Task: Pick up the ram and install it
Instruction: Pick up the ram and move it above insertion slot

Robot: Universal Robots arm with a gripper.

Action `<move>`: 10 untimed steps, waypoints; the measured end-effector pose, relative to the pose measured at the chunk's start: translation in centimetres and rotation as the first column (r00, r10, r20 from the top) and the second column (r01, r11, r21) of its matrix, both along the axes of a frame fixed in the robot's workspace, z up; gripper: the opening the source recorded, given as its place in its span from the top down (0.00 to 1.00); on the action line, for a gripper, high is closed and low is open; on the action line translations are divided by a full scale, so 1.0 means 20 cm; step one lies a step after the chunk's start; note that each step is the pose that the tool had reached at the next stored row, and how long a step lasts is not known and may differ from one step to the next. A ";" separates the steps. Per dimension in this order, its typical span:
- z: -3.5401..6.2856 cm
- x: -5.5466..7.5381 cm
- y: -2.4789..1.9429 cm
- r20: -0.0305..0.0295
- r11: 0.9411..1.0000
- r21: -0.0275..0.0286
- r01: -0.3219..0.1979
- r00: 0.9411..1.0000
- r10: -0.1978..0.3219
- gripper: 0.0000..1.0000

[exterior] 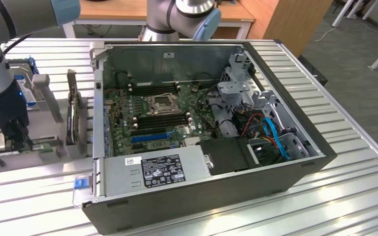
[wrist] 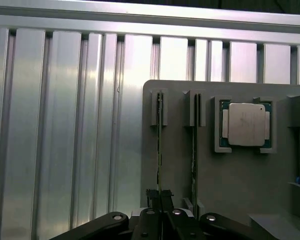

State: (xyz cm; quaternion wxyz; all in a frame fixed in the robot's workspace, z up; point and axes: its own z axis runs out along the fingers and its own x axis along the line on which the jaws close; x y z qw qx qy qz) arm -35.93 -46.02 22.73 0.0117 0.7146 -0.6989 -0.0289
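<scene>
The ram [wrist: 159,130] is a thin green stick standing on edge in a slot of the grey holder [wrist: 230,185]. My gripper [wrist: 160,200] is shut on the ram's upper edge, one black finger on each side. A second stick [wrist: 194,135] stands in the neighbouring slot, untouched. In the exterior view my gripper [exterior: 9,141] is low over the holder [exterior: 51,147] at the exterior view's left, beside the open computer case [exterior: 196,123]. The motherboard's black memory slots [exterior: 159,118] lie inside the case near the CPU socket [exterior: 161,103].
A square metal CPU [wrist: 246,125] sits in a pocket of the holder. A silver hard drive [exterior: 23,81] and a dark upright card [exterior: 72,113] stand on the holder between my arm and the case wall [exterior: 98,98]. Ribbed metal table [exterior: 346,147] surrounds everything.
</scene>
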 end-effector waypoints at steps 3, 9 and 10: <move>0.035 0.00 0.000 0.000 1.000 0.000 0.000 1.000 0.000 0.88; 0.106 0.00 0.000 0.000 1.000 0.000 0.000 1.000 0.000 0.88; 0.119 0.00 0.000 0.000 1.000 0.000 0.000 1.000 0.000 0.88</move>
